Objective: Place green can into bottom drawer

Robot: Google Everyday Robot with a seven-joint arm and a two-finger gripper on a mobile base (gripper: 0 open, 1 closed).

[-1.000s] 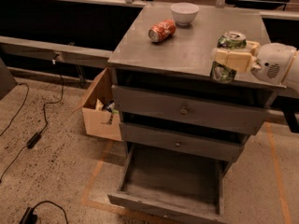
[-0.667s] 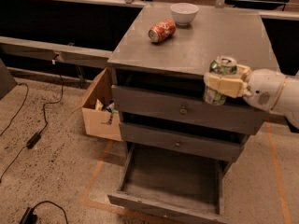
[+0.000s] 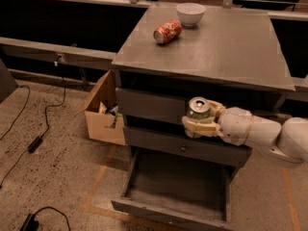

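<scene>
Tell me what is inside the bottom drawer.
Only bare grey floor shows in the bottom drawer; its rear is hidden beneath the middle drawer. The gripper holds the green can above it.

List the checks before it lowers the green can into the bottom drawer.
1. Grip: gripper shut on green can, in front of the cabinet: ok.
2. Pose: green can upright, tab end up: ok.
3. Target: bottom drawer pulled out: ok.
4. Path: middle drawer closed, not overhanging the bottom drawer: ok.
5. Alignment: green can directly above the bottom drawer: cannot tell from one view.
6. Clutter: red can and bowl sit on the cabinet top, away from the path: ok.
</scene>
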